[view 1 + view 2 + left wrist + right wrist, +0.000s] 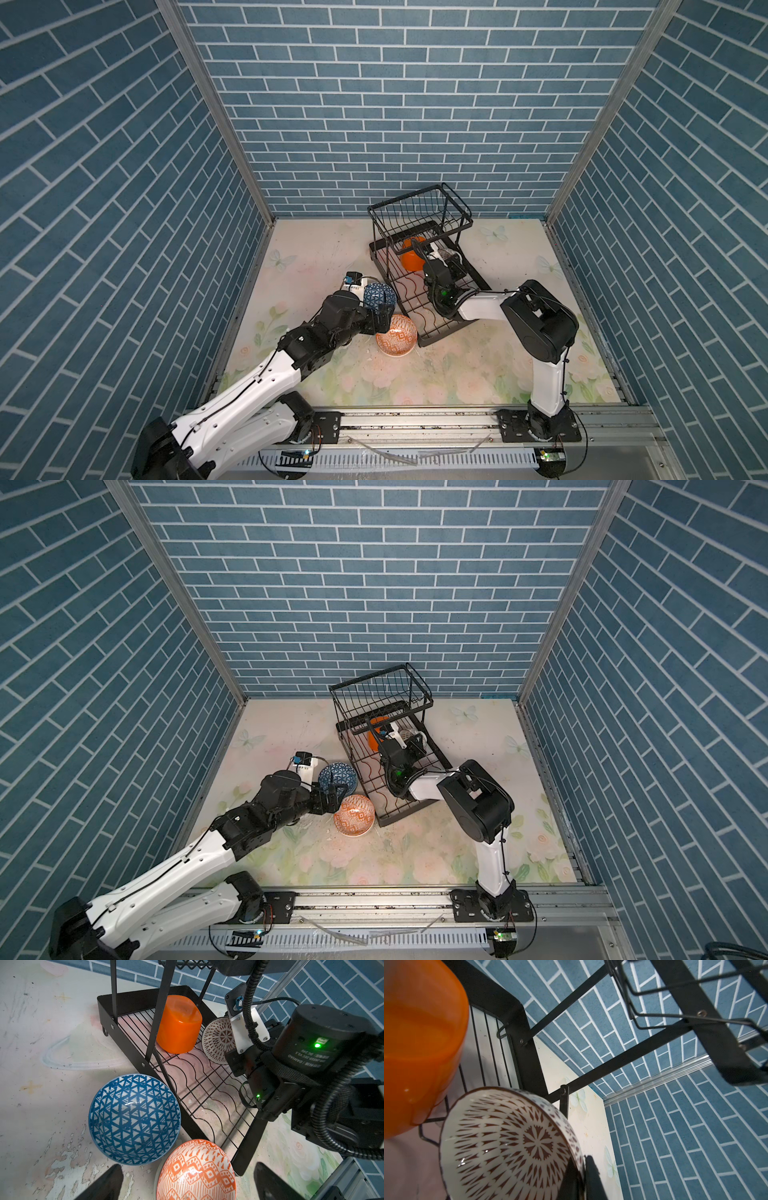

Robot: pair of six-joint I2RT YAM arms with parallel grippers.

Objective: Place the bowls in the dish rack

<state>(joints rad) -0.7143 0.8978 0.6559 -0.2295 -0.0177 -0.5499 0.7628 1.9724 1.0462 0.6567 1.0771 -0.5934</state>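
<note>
Left gripper (188, 1165): jaws spread wide, holding nothing, well above the floral table (457, 374).
Orange-red bowl (195, 1172): upright on the table, between those spread jaws in the wrist view; I could not tell whether either finger touched it.
Blue bowl (135, 1119): just beyond the left jaws, on the table, just beside the rack's side rim.
Right gripper (582, 1176): clenched on the rim of the brown-patterned bowl (508, 1147), one finger inside, one outside.
Brown-patterned bowl: held on edge over the lower tray.
Orange cup (419, 1043): just beside the held bowl, in the same tray.
Dish rack (125, 1043): its raised basket stood above the right jaws.
</note>
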